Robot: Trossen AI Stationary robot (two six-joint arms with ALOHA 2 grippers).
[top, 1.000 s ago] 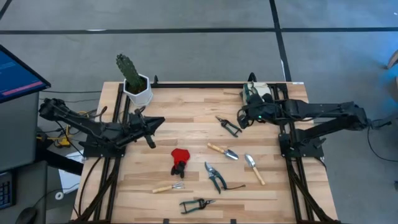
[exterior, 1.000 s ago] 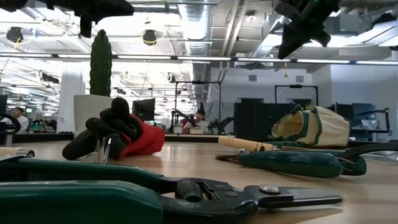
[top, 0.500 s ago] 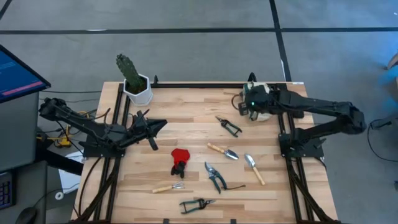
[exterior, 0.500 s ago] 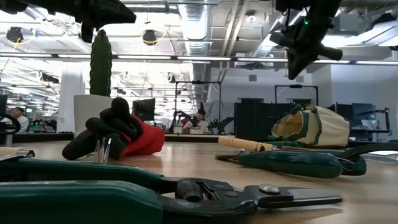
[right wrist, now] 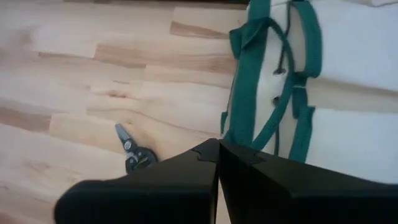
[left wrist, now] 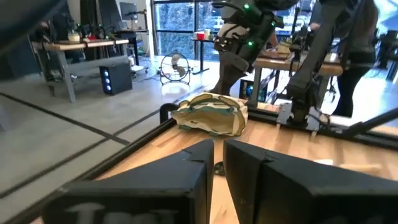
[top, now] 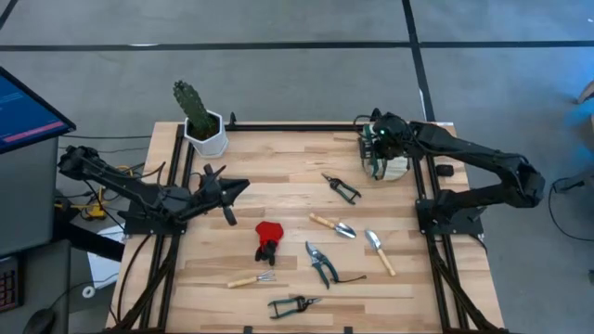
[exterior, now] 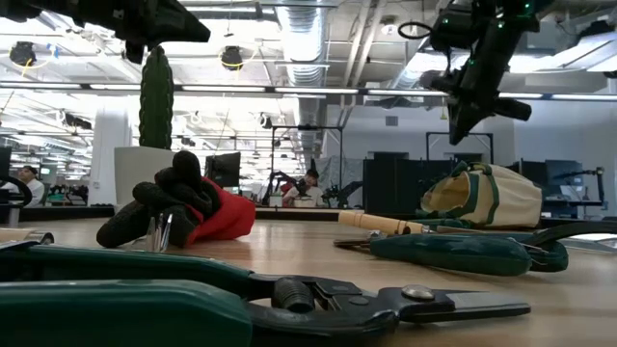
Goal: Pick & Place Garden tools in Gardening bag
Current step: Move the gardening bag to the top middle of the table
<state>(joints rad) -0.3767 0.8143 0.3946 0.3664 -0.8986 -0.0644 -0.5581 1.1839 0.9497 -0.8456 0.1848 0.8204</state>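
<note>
With fingers pressed together and empty, the right gripper (top: 374, 160) hung over the gardening bag (top: 393, 165) at the table's (top: 288, 269) two o'clock, while the left gripper (top: 243, 184), fingers nearly touching, waited at nine.

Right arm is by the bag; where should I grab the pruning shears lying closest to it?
Probably take the pruning shears across the dark handles, coming straight down. They lie flat, handles toward the table's right edge, blade tip toward the far left, clear of other tools. The right gripper is shut.

Right arm is covering much of the gardening bag (top: 397, 167) in high view. Nearest shears (exterior: 193, 299) are running off low view's left edge, blurred.
</note>
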